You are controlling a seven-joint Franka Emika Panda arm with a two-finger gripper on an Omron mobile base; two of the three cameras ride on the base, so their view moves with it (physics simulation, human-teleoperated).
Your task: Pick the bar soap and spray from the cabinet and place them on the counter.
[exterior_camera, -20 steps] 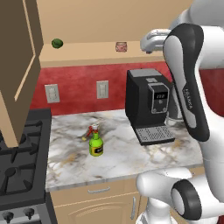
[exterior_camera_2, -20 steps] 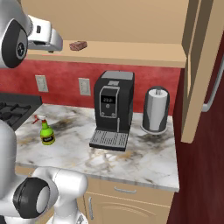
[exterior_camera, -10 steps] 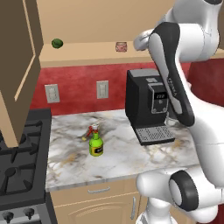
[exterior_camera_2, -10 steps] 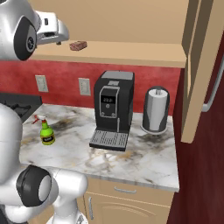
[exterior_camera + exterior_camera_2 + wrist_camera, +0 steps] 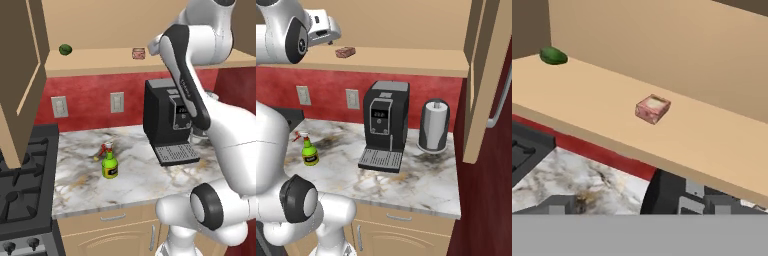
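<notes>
The spray [image 5: 109, 165] already stands on the counter [image 5: 145, 180]. The gripper [image 5: 331, 31], jaws spread wide, hangs near the bar soap [image 5: 653, 108] on the cabinet [image 5: 602, 107] shelf; it should square up and straddle the block's short sides.

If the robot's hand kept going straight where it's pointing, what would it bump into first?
Probably the bar soap: it lies near the middle of the hand view, on the cabinet shelf. The open hand is beside it. Depth is unclear, so it might hit the shelf first.
</notes>
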